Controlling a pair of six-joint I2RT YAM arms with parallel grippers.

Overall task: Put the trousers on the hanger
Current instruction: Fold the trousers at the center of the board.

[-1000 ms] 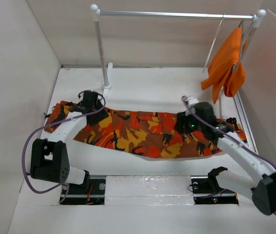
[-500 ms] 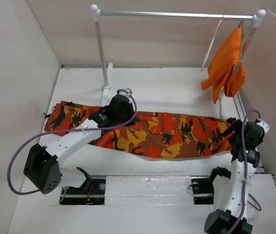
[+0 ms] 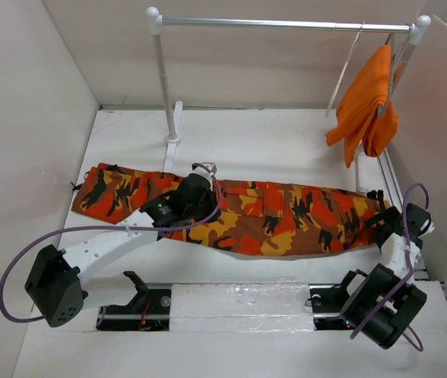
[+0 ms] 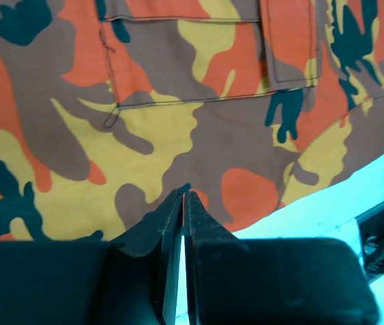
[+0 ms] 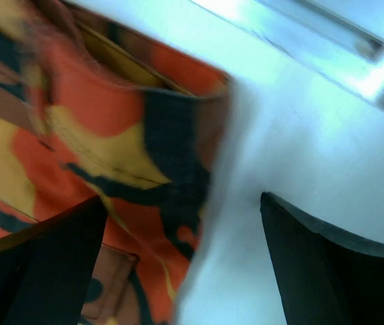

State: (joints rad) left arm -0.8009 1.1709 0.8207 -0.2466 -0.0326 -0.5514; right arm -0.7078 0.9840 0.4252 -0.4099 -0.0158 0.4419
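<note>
The camouflage trousers [image 3: 286, 216] lay flat on the white table [image 3: 255, 142], stretched lengthwise in front of the silver rail [image 3: 286, 24] and roughly parallel to it, one end reaching out past the rail's left post and the other lying below its right post. The left arm [image 3: 105, 244] was laid low and reached forward and inward toward the foot of the rail's left post, elbow far out to the side. The left gripper [image 3: 194, 195] hung above the cloth just in front of that post. In the left wrist view its black fingers [image 4: 161, 230] were clenched tight together, tips above the print near a stitched pocket seam; no pinch of fabric was caught between them. The right arm [image 3: 392, 272] was folded close and steep beneath the rail's right end, with the right gripper [image 3: 400, 220] at the trousers' end there. Its wrist view, though blurred, showed the jaws spread wide and released, holding nothing, straddling the cloth's edge and bare table. The pale hanger [image 3: 344, 72] hung slanting from the rail's right end, just beside an orange garment [image 3: 369, 94] — well apart from the trousers.
</note>
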